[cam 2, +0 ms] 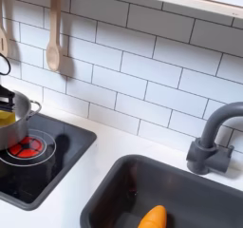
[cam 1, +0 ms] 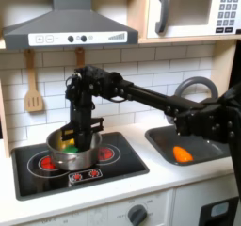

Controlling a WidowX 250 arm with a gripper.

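Note:
In the first exterior view my black arm reaches from the right across to the stove. The gripper (cam 1: 73,136) points down into a silver pot (cam 1: 83,158) standing between the left and right burners. Something yellow (cam 1: 68,151) and something green (cam 1: 62,145) lie inside the pot under the fingers. The fingertips are low inside the pot rim, and I cannot tell whether they are closed on anything. The second exterior view catches the pot (cam 2: 21,106) at its left edge, with the yellow thing (cam 2: 5,119) inside.
An orange carrot-like toy (cam 1: 182,154) (cam 2: 152,218) lies in the dark sink (cam 1: 202,150) (cam 2: 114,189), right of the stove (cam 1: 118,164) (cam 2: 57,161). A grey faucet (cam 1: 191,85) (cam 2: 214,142) stands behind the sink. A wooden spatula (cam 1: 34,100) and a wooden spoon (cam 2: 54,32) hang on the tiled wall.

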